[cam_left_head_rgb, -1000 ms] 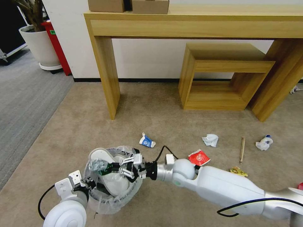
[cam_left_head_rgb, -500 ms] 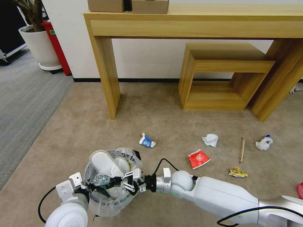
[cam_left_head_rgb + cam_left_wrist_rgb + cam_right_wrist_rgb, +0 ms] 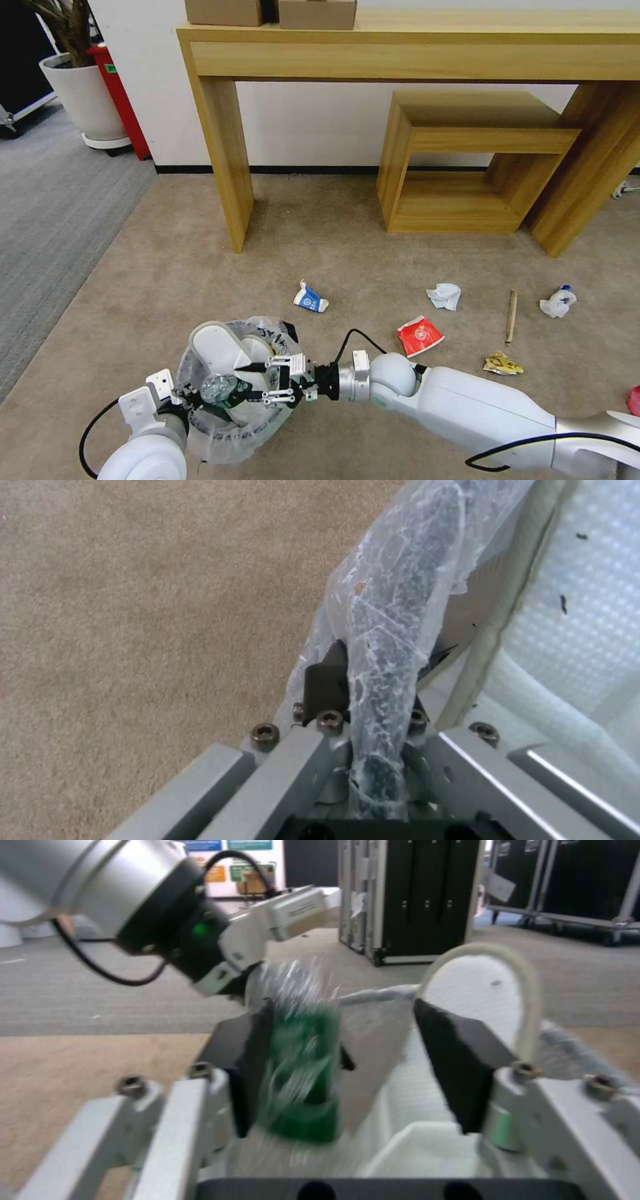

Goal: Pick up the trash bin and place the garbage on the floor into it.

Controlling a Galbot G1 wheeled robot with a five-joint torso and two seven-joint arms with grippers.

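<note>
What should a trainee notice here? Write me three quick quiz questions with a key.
1. True or false: the left end effector grips the rim of the trash bin.
2. Which item already lies in the bin? A) white slipper B) wooden stick C) red paper cup
3. Fill in: the right end effector, above the bin, has its fingers ___.
Key: 1 true; 2 A; 3 open.
</note>
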